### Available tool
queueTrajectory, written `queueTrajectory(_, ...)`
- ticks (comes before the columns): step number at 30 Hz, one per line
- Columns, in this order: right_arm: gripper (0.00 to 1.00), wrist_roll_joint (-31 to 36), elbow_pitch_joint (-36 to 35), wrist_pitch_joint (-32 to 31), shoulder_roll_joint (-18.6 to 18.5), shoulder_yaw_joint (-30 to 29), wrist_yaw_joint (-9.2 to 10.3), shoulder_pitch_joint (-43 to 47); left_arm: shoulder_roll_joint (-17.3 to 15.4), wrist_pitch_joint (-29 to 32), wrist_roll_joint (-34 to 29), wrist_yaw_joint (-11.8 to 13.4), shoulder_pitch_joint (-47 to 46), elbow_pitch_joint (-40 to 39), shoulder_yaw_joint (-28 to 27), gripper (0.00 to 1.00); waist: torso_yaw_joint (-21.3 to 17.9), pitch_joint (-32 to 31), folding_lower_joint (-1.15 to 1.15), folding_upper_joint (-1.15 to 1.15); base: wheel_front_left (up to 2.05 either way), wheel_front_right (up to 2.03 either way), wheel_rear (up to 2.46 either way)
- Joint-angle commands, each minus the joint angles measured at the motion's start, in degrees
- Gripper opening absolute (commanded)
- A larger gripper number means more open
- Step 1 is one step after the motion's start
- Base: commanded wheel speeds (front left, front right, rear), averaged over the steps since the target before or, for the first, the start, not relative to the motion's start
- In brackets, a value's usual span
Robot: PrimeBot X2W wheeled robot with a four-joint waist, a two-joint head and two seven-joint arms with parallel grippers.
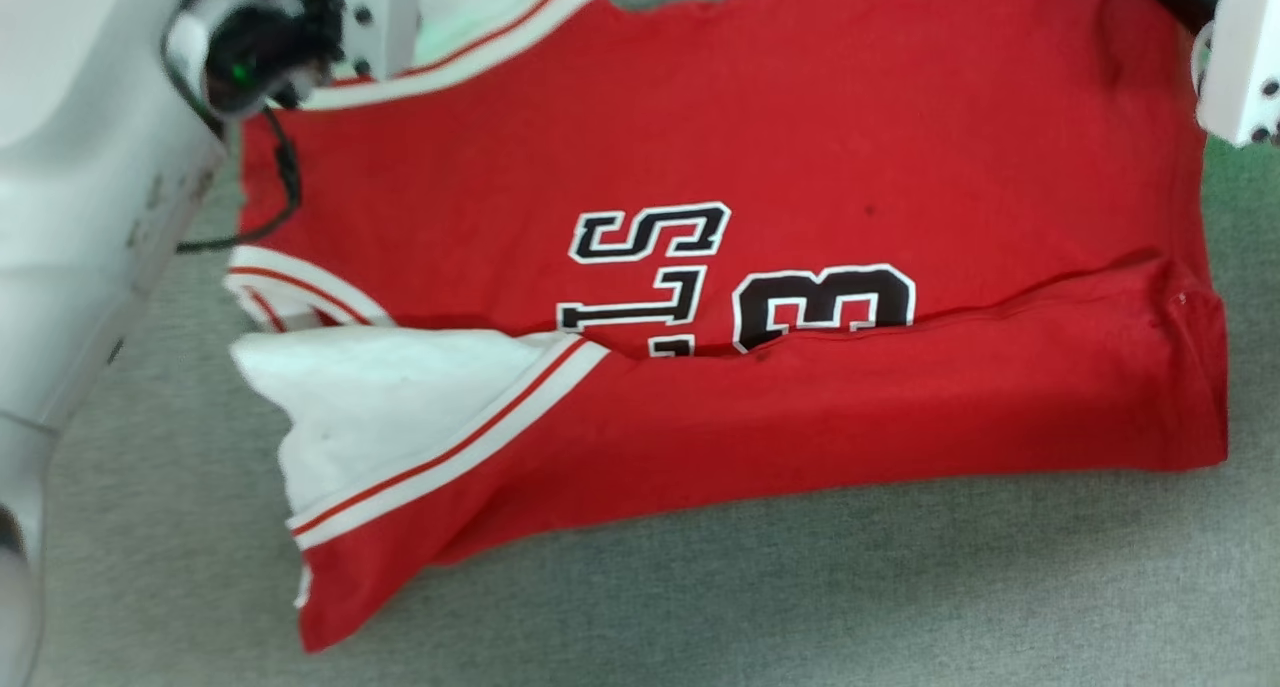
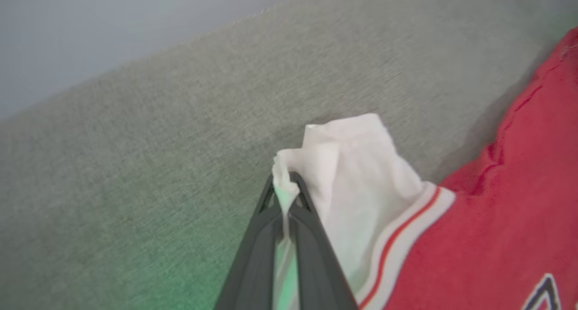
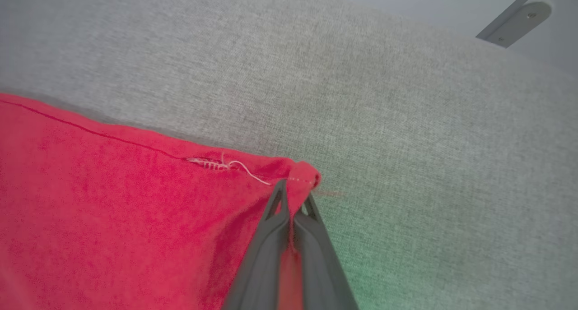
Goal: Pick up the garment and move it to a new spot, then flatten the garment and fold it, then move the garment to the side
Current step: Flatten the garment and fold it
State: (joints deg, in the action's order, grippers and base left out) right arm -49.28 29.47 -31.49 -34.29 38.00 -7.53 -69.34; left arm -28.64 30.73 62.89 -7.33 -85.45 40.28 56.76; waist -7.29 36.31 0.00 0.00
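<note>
**Red soft-fabric T-shirt with white sleeves and striped trim, stretched sideways on the grey cloth-covered desk, a claw clenched on each far corner.**

Its long axis runs left to right across the head frame, with the neck and sleeves at the left and the hem at the right. The near long edge is folded up over the body and hides the lower part of the black-and-white lettering. At the upper left the left claw pinches a bunched white sleeve. At the upper right the right claw grips the red hem corner. Bare desk lies open along the bottom and lower left of the head frame. In the left wrist frame the desk's edge crosses the upper left. In the right wrist frame there is open desk above and to the right, and a grey metal bracket in the top right corner.
</note>
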Motion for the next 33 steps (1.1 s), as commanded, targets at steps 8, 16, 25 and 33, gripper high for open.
queueTrajectory(8,0.0,-3.8,-4.6,5.3,-5.5,3.4,0.09,8.4,-5.8,-13.0,6.5,-0.2,8.6,-12.6,3.2,0.0,6.7,-13.1,0.0,0.0,0.0,0.0,0.0)
queueTrajectory(16,0.0,-7.9,-11.7,8.6,-13.0,2.1,0.09,20.6,-14.6,-25.5,10.5,-0.2,21.2,-27.3,6.0,0.0,10.3,-19.6,0.0,0.0,0.0,0.0,0.0)
queueTrajectory(25,0.0,-10.2,-18.0,12.0,-18.3,-4.2,0.09,37.0,-21.9,-39.4,11.3,0.9,37.3,-38.6,7.9,0.0,12.3,-21.5,0.0,0.0,0.0,0.0,0.0)
queueTrajectory(33,0.0,-8.4,-17.3,13.5,-16.2,-10.7,0.1,46.0,-19.8,-44.0,13.3,2.1,46.3,-38.8,9.5,0.0,12.6,-21.1,0.0,0.0,0.0,0.0,0.0)
